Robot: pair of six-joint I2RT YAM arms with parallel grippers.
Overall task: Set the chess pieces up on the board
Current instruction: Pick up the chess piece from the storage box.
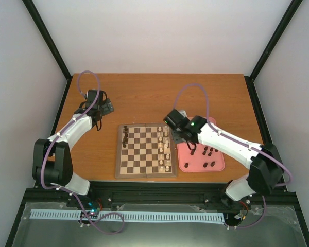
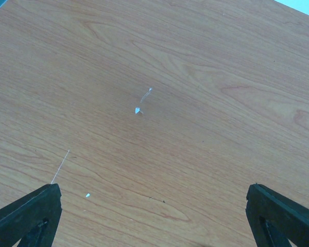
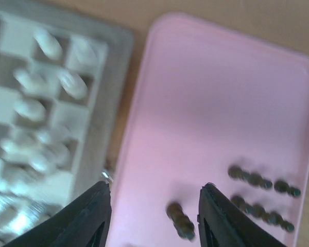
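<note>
Above the pink tray (image 3: 221, 92), the right pincer (image 3: 156, 188) hangs spread over one dark chess piece (image 3: 180, 221). Pick step; next: descend, close, carry to the board (image 1: 141, 154).

This is looking like a robotics lab cell: plain white panel walls (image 1: 159, 36) and black metal frame posts (image 1: 46, 37) are enclosing an orange-brown wooden table (image 1: 144, 98), two white-and-black robot arms (image 1: 226, 141) sitting at its near edge.
</note>
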